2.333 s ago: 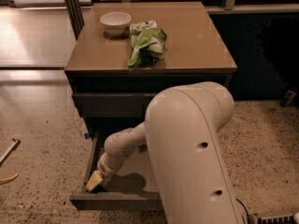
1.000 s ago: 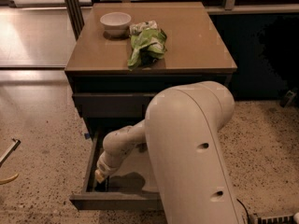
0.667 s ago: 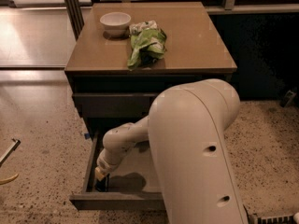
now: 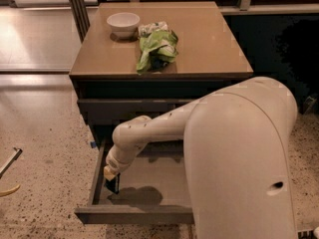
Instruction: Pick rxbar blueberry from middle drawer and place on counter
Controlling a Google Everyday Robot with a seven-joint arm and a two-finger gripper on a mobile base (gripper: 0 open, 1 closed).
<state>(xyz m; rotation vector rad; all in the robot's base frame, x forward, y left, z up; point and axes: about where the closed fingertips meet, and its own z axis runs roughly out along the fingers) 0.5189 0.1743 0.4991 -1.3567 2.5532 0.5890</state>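
Note:
The middle drawer [image 4: 133, 215] stands pulled open at the bottom of the dark cabinet, its grey-brown floor mostly bare. My gripper [image 4: 110, 176] reaches down into the drawer's left front corner from the pale arm. It is shut on the rxbar blueberry [image 4: 114, 185], a small dark bar that hangs upright below the yellowish fingertips [image 4: 108, 173], just above the drawer floor. The tan counter [image 4: 209, 39] is the cabinet's top, above and behind the gripper.
A white bowl [image 4: 123, 23] and a green and white snack bag [image 4: 157, 46] lie on the counter's back left and middle. My bulky white arm housing [image 4: 239, 163] fills the lower right. A closed drawer front [image 4: 129, 108] sits above the open drawer.
The gripper has risen a little off the drawer floor and shifted slightly inward from the left front corner, with the dark bar now hanging under it.

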